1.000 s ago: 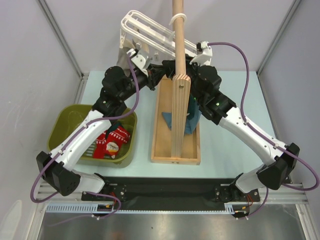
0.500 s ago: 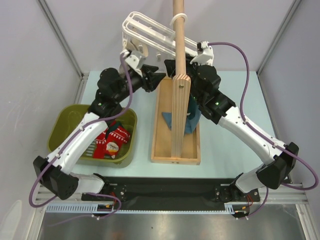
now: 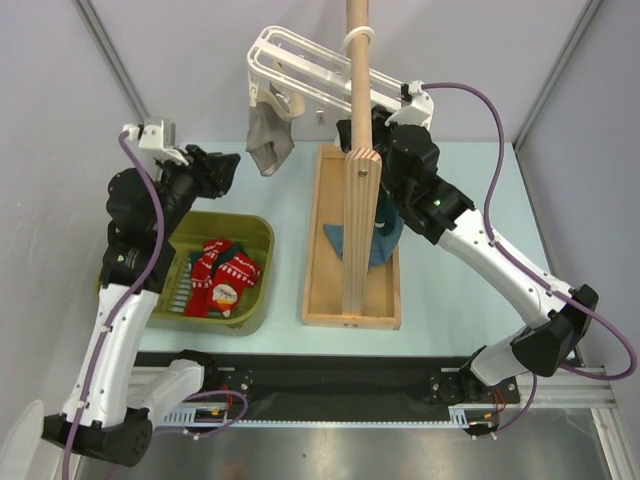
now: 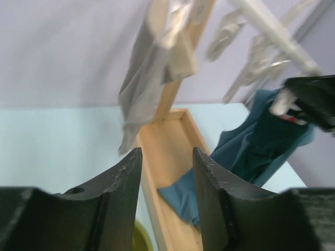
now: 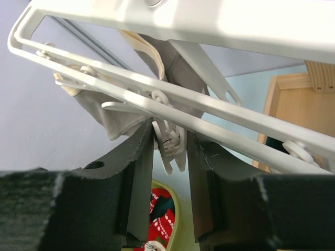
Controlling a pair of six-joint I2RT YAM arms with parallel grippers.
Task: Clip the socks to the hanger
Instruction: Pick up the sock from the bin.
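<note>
The white hanger [image 3: 300, 62] hangs from the wooden pole at the back. A grey-beige sock [image 3: 268, 140] hangs clipped under its left end. Red patterned socks [image 3: 215, 285] and a dark teal one [image 3: 240, 266] lie in the green bin [image 3: 120, 262]. My left gripper [image 3: 226, 166] is open and empty, above the bin's far edge and left of the grey sock; the left wrist view [image 4: 166, 157] shows nothing between its fingers. My right gripper [image 5: 170, 130] is under the hanger [image 5: 209, 112], shut on a white clip peg [image 5: 171, 144]. It is partly hidden behind the pole in the top view [image 3: 345, 130].
A wooden pole [image 3: 358, 150] stands in a long wooden tray [image 3: 320, 290] at the middle. A medium-blue garment [image 3: 385, 235] drapes into the tray by the right arm. Grey walls close in the left, right and back.
My left arm has pulled back from the hanger, to the left over the bin, leaving the grey-beige sock hanging. My right gripper has stayed at the hanger.
</note>
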